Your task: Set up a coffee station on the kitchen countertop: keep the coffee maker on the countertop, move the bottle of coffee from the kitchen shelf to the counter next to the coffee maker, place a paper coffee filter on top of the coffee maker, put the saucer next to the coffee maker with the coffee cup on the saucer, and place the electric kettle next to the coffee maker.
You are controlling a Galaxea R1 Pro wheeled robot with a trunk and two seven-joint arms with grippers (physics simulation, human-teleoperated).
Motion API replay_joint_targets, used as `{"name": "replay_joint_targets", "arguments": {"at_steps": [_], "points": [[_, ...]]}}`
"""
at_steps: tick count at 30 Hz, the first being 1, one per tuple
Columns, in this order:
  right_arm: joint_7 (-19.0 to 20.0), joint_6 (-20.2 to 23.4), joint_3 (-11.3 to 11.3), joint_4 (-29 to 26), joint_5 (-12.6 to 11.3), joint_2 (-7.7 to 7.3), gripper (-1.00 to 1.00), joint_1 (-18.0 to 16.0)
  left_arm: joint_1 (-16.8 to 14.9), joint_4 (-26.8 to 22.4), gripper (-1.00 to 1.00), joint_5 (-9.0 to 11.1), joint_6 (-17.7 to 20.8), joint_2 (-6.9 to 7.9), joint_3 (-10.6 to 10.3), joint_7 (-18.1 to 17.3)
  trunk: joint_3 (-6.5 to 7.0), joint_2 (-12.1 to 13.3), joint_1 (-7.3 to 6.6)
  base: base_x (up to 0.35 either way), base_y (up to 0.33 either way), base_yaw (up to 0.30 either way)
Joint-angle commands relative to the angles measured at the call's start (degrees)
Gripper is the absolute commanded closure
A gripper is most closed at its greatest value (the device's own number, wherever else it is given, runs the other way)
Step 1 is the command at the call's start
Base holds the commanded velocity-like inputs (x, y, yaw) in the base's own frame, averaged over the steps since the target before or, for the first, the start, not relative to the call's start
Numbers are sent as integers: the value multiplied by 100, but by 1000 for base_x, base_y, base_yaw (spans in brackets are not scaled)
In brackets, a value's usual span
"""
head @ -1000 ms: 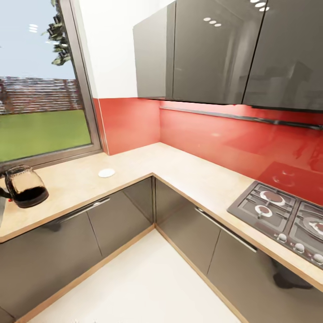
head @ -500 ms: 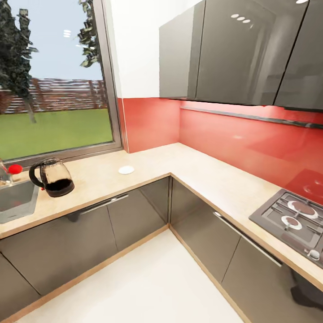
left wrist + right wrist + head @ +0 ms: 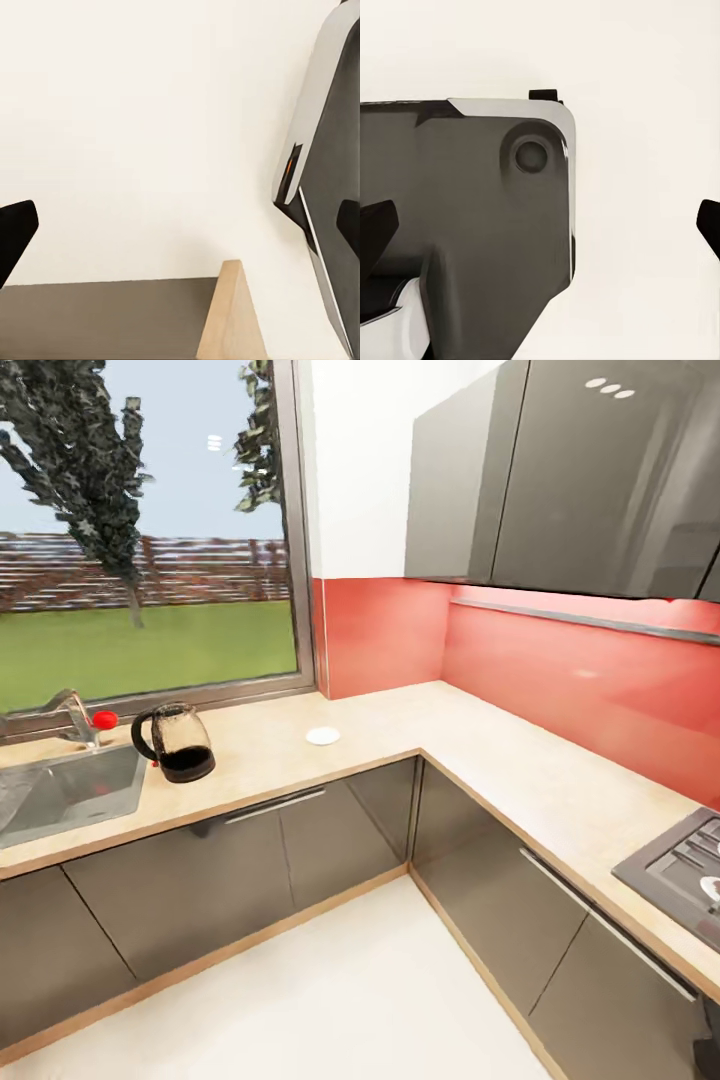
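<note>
No writing is readable anywhere. The rounded clear glass electric kettle (image 3: pixel 177 742) stands upright on the long tan wood-grain worktop (image 3: pixel 500 760), beside the steel sink (image 3: pixel 65 792), its black handle toward the sink. The small flat white saucer (image 3: pixel 322 736) lies apart, toward the open corner. Both tools' fingertips sit wide apart, empty.

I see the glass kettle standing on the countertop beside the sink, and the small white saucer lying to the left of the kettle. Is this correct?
Not quite. In the head view the saucer lies to the right of the electric kettle, not the left, apart from it. The rest holds: the kettle stands on the kitchen countertop beside the sink.
</note>
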Motion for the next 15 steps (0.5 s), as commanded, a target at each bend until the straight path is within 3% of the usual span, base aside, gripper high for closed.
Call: {"name": "replay_joint_targets", "arguments": {"at_steps": [1,15], "points": [[26,5,-49,-5,50,0,-100,-3,1,-8,-100,-18,-9,-2,17,8,-11,-10,4,162,-106,278],[26,5,-49,-7,53,0,-100,-3,1,-16,-100,8,-9,-2,20,17,-11,-10,4,212,-167,278]]}}
